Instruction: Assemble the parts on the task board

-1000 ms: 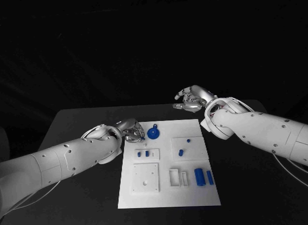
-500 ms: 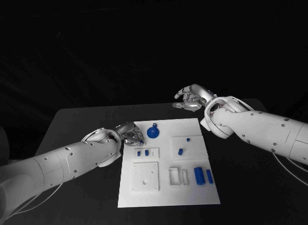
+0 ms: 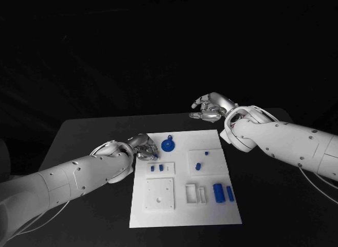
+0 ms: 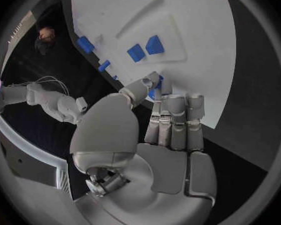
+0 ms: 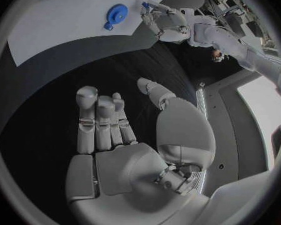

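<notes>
Head view: left hand (image 3: 143, 146) is down at the task board's (image 3: 213, 213) far left corner, fingers curling, just beside the round blue part (image 3: 169, 145); whether it is gripping anything I cannot tell. Right hand (image 3: 210, 109) is hanging off the board beyond its far edge, fingers loosely apart, holding nothing.

Left wrist view: fingers (image 4: 175, 120) are lying together, bent, thumb tip meeting something blue; contact unclear. Two small blue blocks (image 4: 145, 48) are sitting in a recess.

Right wrist view: hand (image 5: 125, 150) is relaxing over bare table, empty.

Parts look light, rigid, smooth plastic; probably best pinched by the sides.
</notes>
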Available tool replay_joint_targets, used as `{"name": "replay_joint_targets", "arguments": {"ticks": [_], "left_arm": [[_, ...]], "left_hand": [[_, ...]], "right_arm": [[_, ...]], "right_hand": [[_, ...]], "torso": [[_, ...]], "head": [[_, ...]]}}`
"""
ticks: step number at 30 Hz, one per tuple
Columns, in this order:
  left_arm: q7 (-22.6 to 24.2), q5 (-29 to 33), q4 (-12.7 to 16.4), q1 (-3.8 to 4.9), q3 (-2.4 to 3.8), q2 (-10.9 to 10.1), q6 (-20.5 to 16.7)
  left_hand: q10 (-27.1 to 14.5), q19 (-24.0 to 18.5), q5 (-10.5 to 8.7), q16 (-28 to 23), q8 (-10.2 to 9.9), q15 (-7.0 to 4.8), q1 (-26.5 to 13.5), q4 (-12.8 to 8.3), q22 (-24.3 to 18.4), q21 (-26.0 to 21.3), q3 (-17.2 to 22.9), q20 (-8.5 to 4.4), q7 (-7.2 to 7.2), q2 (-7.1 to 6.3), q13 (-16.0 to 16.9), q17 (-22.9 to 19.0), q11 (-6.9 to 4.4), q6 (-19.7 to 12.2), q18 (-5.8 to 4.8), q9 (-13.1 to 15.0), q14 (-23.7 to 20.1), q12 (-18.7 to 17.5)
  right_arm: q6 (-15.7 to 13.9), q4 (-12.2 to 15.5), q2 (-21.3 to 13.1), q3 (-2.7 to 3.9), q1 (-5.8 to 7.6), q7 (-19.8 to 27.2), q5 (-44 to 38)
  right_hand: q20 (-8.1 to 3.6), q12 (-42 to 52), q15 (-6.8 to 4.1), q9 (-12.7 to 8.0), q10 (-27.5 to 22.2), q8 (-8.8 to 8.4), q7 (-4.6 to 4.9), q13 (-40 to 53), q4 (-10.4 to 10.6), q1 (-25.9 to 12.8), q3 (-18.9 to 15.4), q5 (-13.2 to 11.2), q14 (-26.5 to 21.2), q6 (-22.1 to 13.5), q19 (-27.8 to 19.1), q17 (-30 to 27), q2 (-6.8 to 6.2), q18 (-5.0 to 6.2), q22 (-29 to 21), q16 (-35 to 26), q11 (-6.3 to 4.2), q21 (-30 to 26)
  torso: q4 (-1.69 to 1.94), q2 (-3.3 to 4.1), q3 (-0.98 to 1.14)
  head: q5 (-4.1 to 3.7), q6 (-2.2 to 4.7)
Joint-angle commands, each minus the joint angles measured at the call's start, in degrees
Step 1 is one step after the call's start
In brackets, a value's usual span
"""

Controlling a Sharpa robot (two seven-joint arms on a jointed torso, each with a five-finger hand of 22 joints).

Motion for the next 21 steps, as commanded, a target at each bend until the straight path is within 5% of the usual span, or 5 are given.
{"name": "replay_joint_targets", "arguments": {"ticks": [1, 21], "left_arm": [[0.68, 0.62, 0.15, -0.01, 0.01, 0.12, 0.67], [-0.41, 0.2, -0.59, -0.47, -0.69, 1.45, 0.82]], "left_hand": [[0.48, 0.14, 0.38, 0.18, 0.12, -0.33, -0.17, -0.1, -0.02, 0.03, 0.26, -1.64, 0.05, 0.66, 0.09, -0.01, -0.07, 0.58, 4.09, 0.1, -0.09, -0.22], [0.51, 0.19, 0.41, 0.22, 0.13, -0.33, -0.22, -0.28, -0.02, 0.02, 0.29, -1.72, 0.06, 0.77, 0.07, -0.02, -0.07, 0.53, 4.05, 0.05, -0.04, -0.32]], "right_arm": [[0.65, 0.06, -0.01, 0.03, -0.02, 0.36, -0.15], [0.7, 0.02, -0.01, 0.03, -0.02, 0.38, -0.15]], "right_hand": [[-0.36, 0.32, -0.13, -0.08, -0.56, 0.29, 0.88, -0.07, 0.12, -0.04, 0.06, 0.37, 0.15, -0.35, -0.11, -0.06, 0.71, 5.77, 0.97, -0.1, 0.02, -0.3], [-0.36, 0.36, -0.13, -0.09, -0.57, 0.29, 0.88, -0.12, 0.1, -0.05, 0.05, 0.4, 0.15, -0.35, -0.1, -0.06, 0.73, 5.77, 0.97, -0.1, 0.02, -0.31]], "torso": [[-0.01, 0.02, -0.01], [0.04, 0.01, -0.06]], "head": [[-0.09, -0.04], [-0.19, -0.1]]}}
